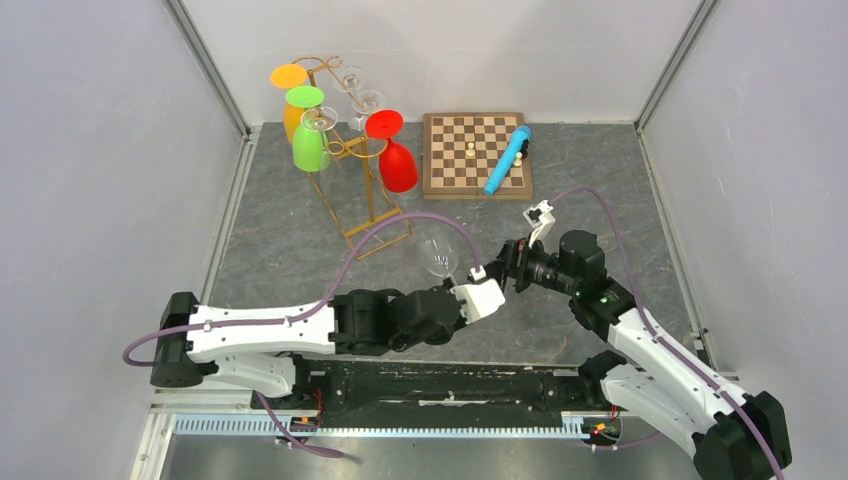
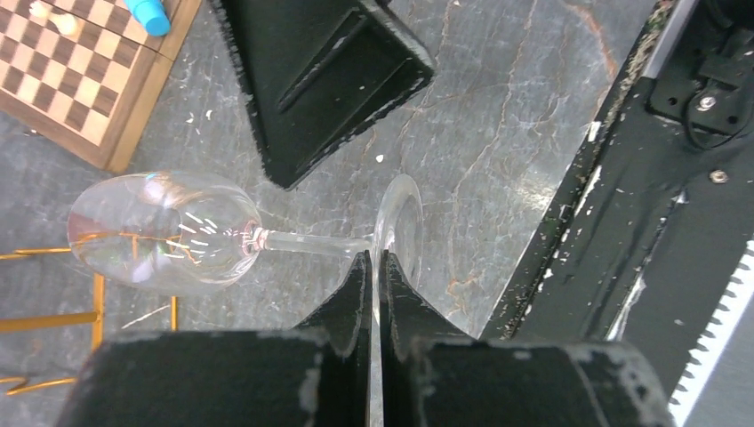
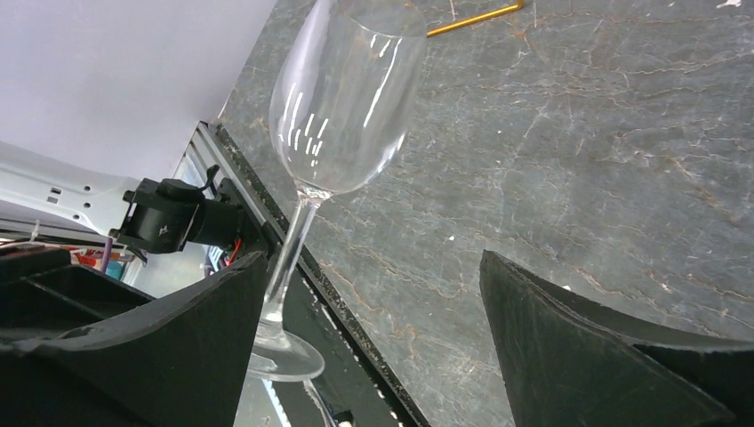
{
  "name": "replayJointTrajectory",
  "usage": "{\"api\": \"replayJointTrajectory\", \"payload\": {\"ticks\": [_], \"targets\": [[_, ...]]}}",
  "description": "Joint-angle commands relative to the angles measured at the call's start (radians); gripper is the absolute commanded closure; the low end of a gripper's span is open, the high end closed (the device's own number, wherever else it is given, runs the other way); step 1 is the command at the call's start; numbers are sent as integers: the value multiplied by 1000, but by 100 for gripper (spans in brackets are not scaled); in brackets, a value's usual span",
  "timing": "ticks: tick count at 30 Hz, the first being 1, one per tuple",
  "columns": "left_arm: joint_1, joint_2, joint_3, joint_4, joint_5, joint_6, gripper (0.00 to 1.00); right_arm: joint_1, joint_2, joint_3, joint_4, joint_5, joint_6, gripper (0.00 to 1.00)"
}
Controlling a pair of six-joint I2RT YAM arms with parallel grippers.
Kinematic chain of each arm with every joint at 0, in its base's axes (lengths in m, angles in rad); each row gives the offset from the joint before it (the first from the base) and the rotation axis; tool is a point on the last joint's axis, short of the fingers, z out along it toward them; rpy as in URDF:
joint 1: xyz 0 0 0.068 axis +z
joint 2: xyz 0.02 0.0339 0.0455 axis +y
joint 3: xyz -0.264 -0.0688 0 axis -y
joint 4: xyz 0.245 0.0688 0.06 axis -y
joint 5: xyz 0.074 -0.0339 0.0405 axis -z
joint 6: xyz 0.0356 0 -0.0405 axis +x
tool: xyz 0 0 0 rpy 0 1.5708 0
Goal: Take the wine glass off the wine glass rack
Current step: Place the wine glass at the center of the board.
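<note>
Left tool [image 2: 374, 267] clenched, pinching foot rim of clear glass [image 2: 164, 229]. Right tool [image 3: 372, 267] released, jaws wide, standing either side of the stem, one finger just beside it. Glass off rack [image 1: 345, 147], held near front middle of worktop [image 1: 280, 260], just beside base of rack left of centre. Red glass [image 1: 397, 168] and green glass [image 1: 308, 148] hang on rack. Chessboard [image 1: 450, 165] right of it.

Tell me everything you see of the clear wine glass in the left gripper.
Clear, empty wine glass: rounded bowl, thin stem, flat round foot. It is off the gold rack, over the table near the rack's base. The left gripper is shut on the foot's rim. The open right gripper faces it, no contact visible.
</note>
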Motion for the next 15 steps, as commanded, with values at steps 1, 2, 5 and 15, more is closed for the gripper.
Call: {"api": "replayJointTrajectory", "payload": {"ticks": [1, 2, 5, 15], "targets": [[-43, 32, 20, 96, -127, 106, 98, 19, 13, 46, 63, -14, 14, 8], [-54, 43, 23, 99, -135, 113, 98, 23, 18, 47, 66, -15, 14, 8], [-74, 74, 27, 110, -171, 134, 98, 43, 34, 51, 73, -19, 17, 8], [-126, 124, 26, 163, -268, 204, 98, 96, 87, 48, 85, -11, 19, 9]]}}
